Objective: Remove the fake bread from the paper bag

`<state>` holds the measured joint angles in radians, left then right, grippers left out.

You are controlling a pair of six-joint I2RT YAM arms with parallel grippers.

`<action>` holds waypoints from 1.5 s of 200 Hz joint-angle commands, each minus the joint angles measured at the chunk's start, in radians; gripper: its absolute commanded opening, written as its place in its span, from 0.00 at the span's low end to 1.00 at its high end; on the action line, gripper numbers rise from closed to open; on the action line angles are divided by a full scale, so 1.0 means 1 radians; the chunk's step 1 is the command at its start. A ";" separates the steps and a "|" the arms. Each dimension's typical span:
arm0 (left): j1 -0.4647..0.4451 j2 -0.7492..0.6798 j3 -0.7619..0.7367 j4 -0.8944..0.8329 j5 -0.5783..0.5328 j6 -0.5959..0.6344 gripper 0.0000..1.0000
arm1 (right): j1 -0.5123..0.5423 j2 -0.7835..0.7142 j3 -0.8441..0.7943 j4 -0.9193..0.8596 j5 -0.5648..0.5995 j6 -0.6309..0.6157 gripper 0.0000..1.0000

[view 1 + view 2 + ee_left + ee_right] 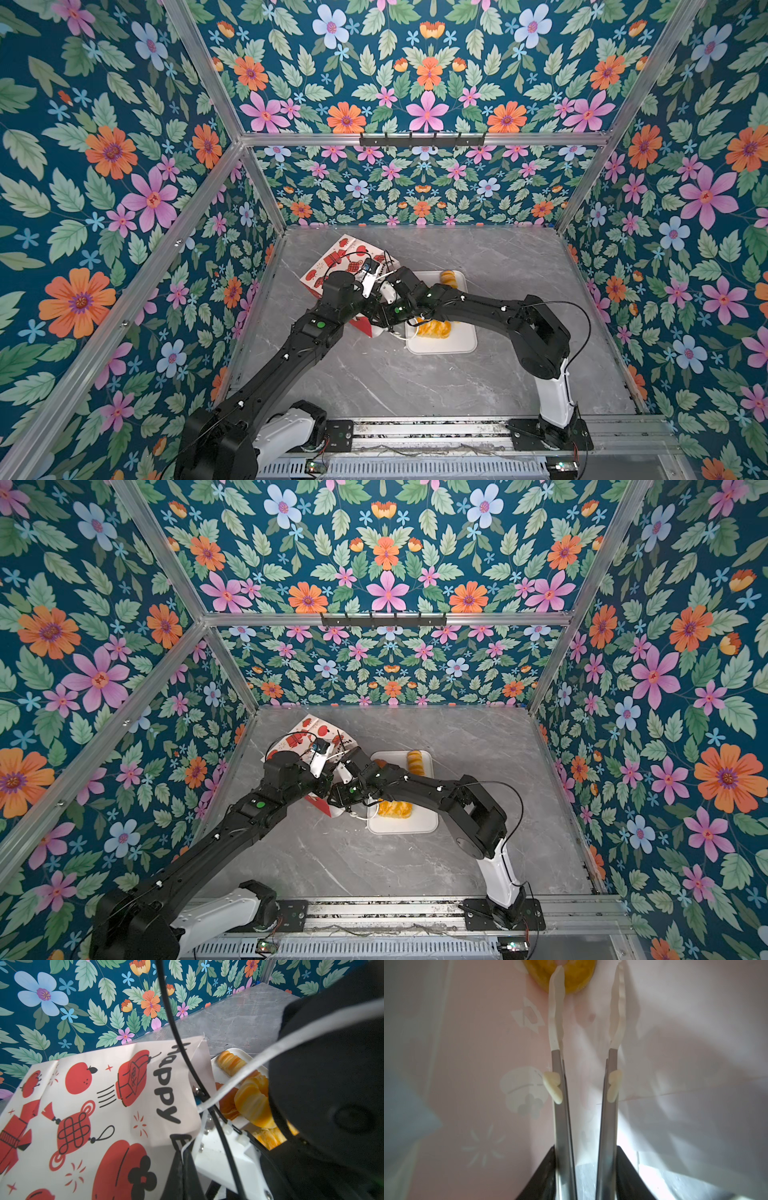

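The left tool (182,1155) is pinched together on the rim of the paper bag (93,1105). The right tool (586,1155), reaching into the bag, clamps tongs (558,1088) whose tips stand apart. A fake bread ring (577,980) lies just past them. More bread (434,329) sits on the white tray (457,347) beside both tools.

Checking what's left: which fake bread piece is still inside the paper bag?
The yellow piece deep in the paper bag, at the tips of the tongs; the others seen lie on the white tray.
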<state>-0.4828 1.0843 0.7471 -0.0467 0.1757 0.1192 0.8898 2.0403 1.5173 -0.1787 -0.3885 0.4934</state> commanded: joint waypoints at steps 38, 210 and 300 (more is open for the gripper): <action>-0.012 -0.004 -0.010 -0.035 0.088 -0.021 0.00 | -0.002 -0.004 -0.028 0.252 -0.010 0.023 0.36; -0.010 -0.006 0.019 -0.071 -0.021 0.025 0.00 | -0.034 -0.171 -0.188 0.098 0.007 -0.033 0.00; -0.010 0.020 0.071 -0.105 -0.058 0.050 0.00 | -0.044 -0.274 -0.252 0.034 0.020 -0.071 0.00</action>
<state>-0.4927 1.0988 0.7979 -0.1364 0.1276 0.1585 0.8474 1.7863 1.2682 -0.1616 -0.3840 0.4561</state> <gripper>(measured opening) 0.050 0.249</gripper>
